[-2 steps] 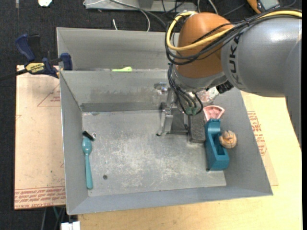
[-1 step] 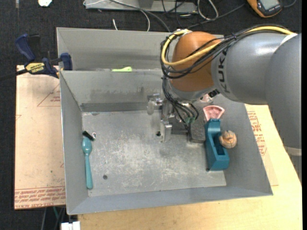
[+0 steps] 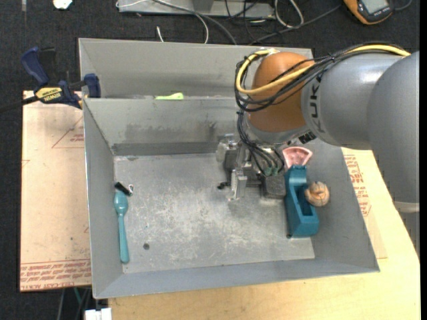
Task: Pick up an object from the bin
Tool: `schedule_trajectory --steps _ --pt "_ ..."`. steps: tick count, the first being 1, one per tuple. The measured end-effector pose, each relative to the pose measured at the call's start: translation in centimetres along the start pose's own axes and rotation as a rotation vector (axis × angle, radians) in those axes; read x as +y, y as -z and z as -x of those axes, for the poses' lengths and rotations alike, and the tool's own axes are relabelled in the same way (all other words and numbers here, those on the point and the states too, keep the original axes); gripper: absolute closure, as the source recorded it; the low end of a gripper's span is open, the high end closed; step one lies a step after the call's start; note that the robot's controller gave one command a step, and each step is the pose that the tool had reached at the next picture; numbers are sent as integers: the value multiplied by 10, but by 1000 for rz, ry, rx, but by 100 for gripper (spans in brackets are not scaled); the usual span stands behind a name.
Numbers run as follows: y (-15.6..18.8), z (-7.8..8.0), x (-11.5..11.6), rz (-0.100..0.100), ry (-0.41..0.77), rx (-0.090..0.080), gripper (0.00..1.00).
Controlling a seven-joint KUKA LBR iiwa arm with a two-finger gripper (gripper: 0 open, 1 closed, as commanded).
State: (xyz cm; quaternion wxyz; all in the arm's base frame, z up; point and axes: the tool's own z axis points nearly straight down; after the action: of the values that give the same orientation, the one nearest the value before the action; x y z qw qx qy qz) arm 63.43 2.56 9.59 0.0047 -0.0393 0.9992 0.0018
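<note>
Arm: in from the right, big grey link up high, orange wrist cover with yellow and black cables looped over it.
Gripper: hanging low over the bin's floor, about midway between the near and far walls and a touch right of centre, bare scuffed metal beneath it.
Grip: open or closed, I cannot tell; the metal parts bunch together from this angle.
Bin: grey metal with sloping walls, most of the floor bare.
Blue block: chunky blue plastic, lying just right of the gripper, long side running near to far, close to the right wall.
Wooden knob: small, round and tan, touching the blue block on its right-wall side.
Pink piece: just beyond the block's far end, under the wrist.
Teal spoon: well apart, along the left wall, bowl toward the far side.
Black bit: small, just beyond the spoon's bowl.
</note>
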Motion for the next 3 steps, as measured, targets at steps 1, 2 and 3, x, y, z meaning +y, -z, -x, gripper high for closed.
schedule_trajectory --steps 1,2,3 --pt "-11 4 -24 0 -162 -2 0" --pt "-17 7 -36 0 109 -4 0" --pt "-25 -3 -87 0 -197 -5 100"
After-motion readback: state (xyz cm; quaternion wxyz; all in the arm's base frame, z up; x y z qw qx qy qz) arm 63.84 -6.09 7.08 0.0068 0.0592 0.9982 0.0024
